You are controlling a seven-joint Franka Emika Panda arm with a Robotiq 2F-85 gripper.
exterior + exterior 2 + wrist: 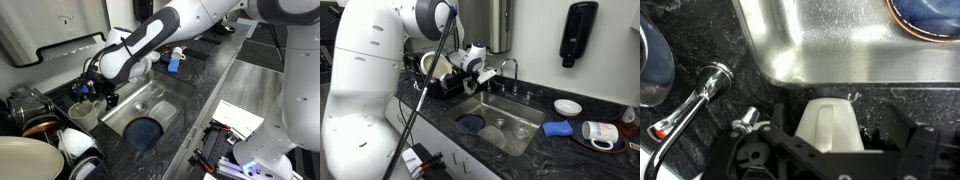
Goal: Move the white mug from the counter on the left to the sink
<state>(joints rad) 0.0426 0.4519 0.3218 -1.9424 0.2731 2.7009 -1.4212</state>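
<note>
The white mug (85, 112) stands on the dark speckled counter (205, 85) just left of the steel sink (128, 108), with its pale inside showing. In the wrist view the mug (825, 130) sits between my two black fingers, handle toward the camera, with a small gap on each side. My gripper (839, 112) is open astride the mug and also shows in both exterior views (90, 95) (472, 65). The sink (840, 45) lies right beyond the mug. In an exterior view the sink (510, 105) shows and the mug shows by the gripper.
A blue dish (143, 131) lies in the basin. The chrome faucet (506, 70) and its handle (695, 92) stand close by. Stacked bowls and dishes (70, 140) crowd the counter beside the mug. A second white mug (601, 133), a blue cloth (557, 128) and a small white dish (567, 106) lie beyond the sink.
</note>
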